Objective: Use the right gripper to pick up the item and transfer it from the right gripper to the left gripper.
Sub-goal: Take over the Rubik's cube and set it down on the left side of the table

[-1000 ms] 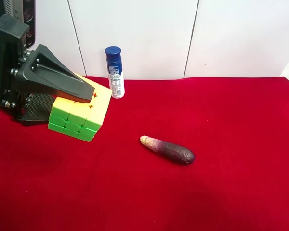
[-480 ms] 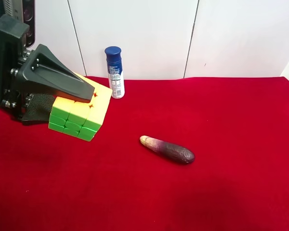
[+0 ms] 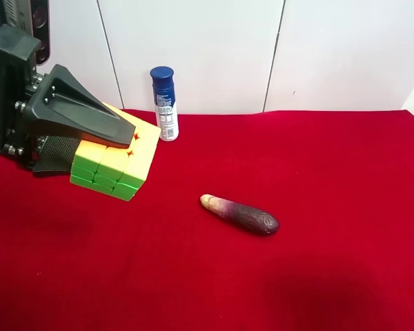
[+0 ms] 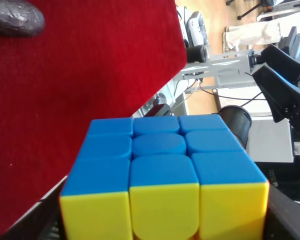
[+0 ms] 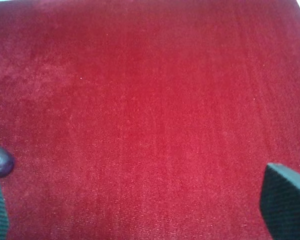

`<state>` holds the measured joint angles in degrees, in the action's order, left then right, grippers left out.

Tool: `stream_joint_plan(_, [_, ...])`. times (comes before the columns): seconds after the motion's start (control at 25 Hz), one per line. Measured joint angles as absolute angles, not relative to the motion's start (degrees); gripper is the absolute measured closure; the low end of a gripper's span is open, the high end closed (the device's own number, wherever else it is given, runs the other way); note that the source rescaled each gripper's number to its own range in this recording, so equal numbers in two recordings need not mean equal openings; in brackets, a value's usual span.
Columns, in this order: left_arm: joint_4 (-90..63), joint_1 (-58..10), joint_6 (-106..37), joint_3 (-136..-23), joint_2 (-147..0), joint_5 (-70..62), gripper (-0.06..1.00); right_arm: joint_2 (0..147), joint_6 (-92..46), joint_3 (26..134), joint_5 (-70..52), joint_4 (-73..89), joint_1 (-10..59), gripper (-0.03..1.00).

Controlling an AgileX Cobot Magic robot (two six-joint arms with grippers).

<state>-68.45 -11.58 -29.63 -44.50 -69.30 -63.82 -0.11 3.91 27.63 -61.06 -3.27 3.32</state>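
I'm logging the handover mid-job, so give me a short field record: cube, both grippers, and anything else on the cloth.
cube: tilted, clamped in the left gripper
left gripper: shut on cube, at exterior high view's left
right gripper: fingers open, empty, over red cloth
other things: purple eggplant-like object lying mid-cloth; blue-capped can upright at the back edge
handover: appears complete

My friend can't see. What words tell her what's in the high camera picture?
A black left end effector grips a yellow and green puzzle cube at the picture's left, over a red cloth. A white can with a blue cap stands behind it, and a dark purple eggplant-like object lies near the middle.
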Motion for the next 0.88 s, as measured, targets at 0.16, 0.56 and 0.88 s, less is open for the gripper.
stream_joint_plan(0.16, [-68.1, -11.6, -29.7, -44.5, -69.3, -63.2, 0.93, -0.1, 3.9, 27.6, -61.1, -3.3, 3.3, -0.03])
stream_joint_plan(0.56, [-67.6, -11.6, -32.5, -44.5, -69.3, -58.3, 0.93, -0.1, 3.9, 27.6, -61.1, -3.3, 3.3, -0.03])
stream_joint_plan(0.88, [-67.6, -11.6, -32.6, -44.5, -69.3, -57.8, 0.93, -0.1, 3.9, 27.6, -61.1, -3.3, 3.3, -0.03])
